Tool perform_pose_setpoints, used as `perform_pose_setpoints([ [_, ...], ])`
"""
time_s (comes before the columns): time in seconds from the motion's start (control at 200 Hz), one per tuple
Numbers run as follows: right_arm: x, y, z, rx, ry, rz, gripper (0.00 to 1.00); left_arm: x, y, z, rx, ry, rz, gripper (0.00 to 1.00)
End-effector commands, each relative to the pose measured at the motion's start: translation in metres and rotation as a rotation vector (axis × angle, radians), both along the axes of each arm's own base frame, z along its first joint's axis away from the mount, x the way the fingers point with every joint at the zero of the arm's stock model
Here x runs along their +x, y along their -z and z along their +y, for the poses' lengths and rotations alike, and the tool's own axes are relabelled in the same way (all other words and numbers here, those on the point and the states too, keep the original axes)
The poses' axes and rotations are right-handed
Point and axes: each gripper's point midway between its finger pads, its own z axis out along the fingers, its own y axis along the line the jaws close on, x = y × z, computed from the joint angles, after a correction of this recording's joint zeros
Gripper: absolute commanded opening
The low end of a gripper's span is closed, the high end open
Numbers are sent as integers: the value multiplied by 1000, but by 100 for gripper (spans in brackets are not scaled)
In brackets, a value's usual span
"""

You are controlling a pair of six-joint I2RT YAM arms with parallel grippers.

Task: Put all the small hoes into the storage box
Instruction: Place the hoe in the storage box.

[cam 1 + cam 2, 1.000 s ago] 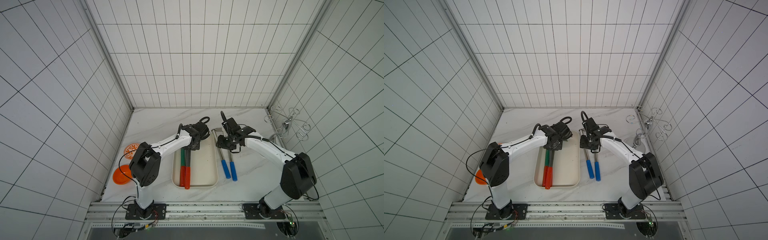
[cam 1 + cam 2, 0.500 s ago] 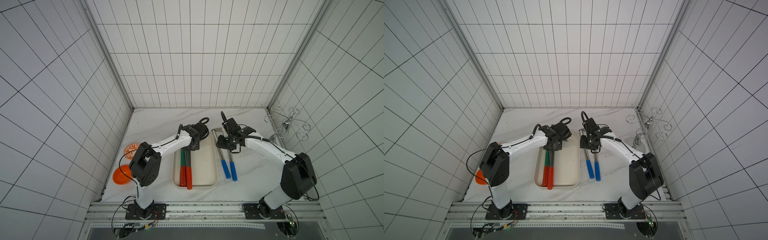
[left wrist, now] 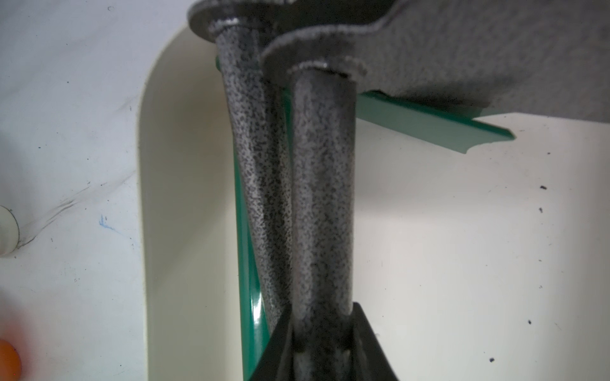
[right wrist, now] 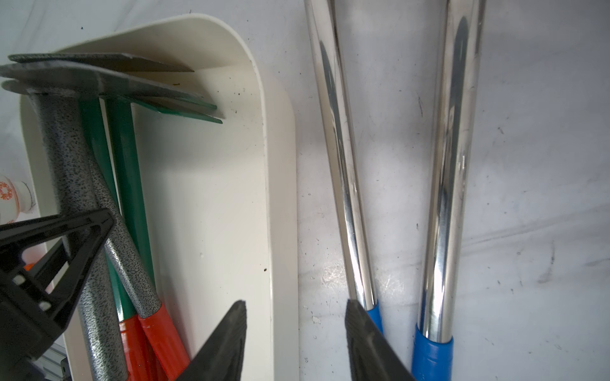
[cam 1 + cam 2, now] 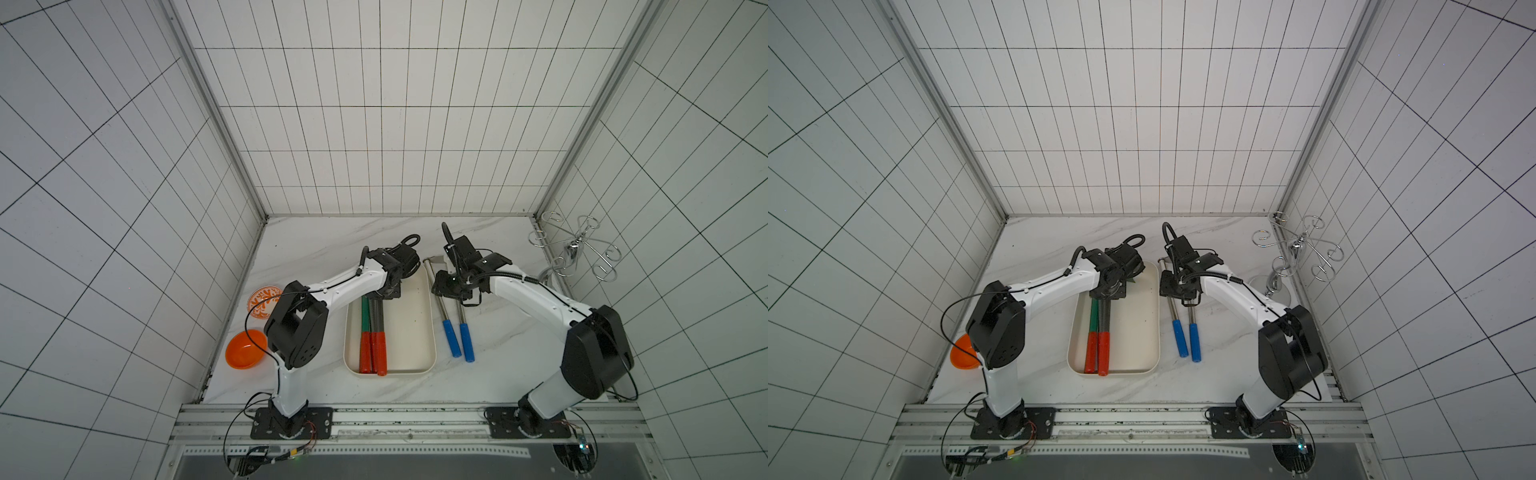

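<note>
Left gripper (image 3: 321,330) clamped on small hoe (image 3: 321,198); its handle has edged sideways, now parallel to green hoe (image 5: 365,316) in storage box (image 5: 430,332); probably ready for release; right gripper (image 4: 296,306) jaws apart, empty

1. An orange bowl (image 5: 245,355) stands on the white marble surface (image 5: 320,245), near its front left corner.
2. A round dish (image 5: 261,302) with an orange pattern lies just behind the bowl, not touching it.
3. A chrome wire rack (image 5: 575,249) with curled hooks stands at the far right corner.
4. White tiled walls (image 5: 382,124) close three sides.
</note>
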Motion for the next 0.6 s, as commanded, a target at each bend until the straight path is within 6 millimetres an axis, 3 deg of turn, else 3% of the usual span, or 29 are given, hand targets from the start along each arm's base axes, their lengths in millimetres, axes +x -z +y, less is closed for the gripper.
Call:
perform_pose_setpoints([
  [0.0,-10,10,-9,-15,6,28,50,8,4,10,31,-78,-39,1],
  [0.595,-13,15,-9,-7,11,38,50,27,-1,12,-25,-146,-68,4],
])
